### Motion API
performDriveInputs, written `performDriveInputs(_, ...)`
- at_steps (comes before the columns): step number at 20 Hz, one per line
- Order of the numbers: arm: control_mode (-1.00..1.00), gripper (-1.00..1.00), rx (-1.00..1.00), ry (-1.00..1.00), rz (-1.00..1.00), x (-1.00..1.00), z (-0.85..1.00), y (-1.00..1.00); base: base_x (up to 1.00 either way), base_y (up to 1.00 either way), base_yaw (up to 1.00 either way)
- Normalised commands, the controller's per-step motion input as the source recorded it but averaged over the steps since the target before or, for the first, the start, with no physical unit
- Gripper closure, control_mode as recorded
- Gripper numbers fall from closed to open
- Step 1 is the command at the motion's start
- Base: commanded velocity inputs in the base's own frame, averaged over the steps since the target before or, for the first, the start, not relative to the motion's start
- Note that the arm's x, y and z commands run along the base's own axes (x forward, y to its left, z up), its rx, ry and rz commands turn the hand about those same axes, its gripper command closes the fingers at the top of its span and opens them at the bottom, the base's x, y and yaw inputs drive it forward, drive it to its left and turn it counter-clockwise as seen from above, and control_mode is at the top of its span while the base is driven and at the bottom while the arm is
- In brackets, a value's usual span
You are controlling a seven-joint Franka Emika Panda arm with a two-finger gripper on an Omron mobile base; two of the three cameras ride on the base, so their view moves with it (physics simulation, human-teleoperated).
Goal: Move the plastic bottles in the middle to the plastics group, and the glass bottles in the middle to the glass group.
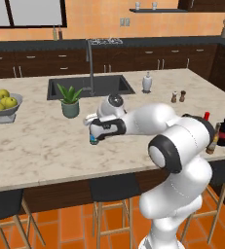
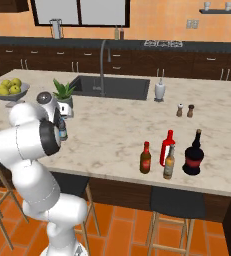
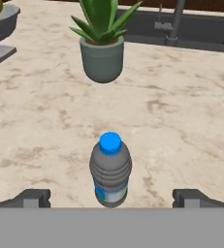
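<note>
Potted plant (image 3: pixel 101 46) upright on marble tabletop (image 1: pixel 36 141), near sink (image 1: pixel 89 86). Fruit bowl (image 1: pixel 5 111) with yellow-green fruit far left. Salt and pepper shakers (image 2: pixel 185 110) side by side. White dispenser (image 2: pixel 159 91) beside sink.

white franka panda arm with dark joints (image 1: pixel 175 141) bent forward and low — its two-finger gripper (image 3: pixel 111 197) spread wide, holding nothing.

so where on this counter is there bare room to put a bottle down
Bare marble lies between the potted plant and the bottle cluster: brown bottle, red bottle, dark bottle. Another free patch lies between the fruit bowl and the plant. Crowded: that cluster at the right front edge, and around the water bottle under the open pincer.
</note>
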Motion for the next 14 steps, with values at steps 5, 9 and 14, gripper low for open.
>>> performDriveInputs(5,-1.00,-1.00,0.00,-0.02,0.00,0.17,-0.37,0.00,0.00,0.00,0.00)
performDriveInputs(9,-1.00,-1.00,0.02,-0.04,0.00,0.26,-0.13,0.00,0.00,0.00,0.00)
performDriveInputs(14,-1.00,-1.00,0.02,-0.01,0.00,0.19,-0.23,0.01,0.00,0.00,0.00)
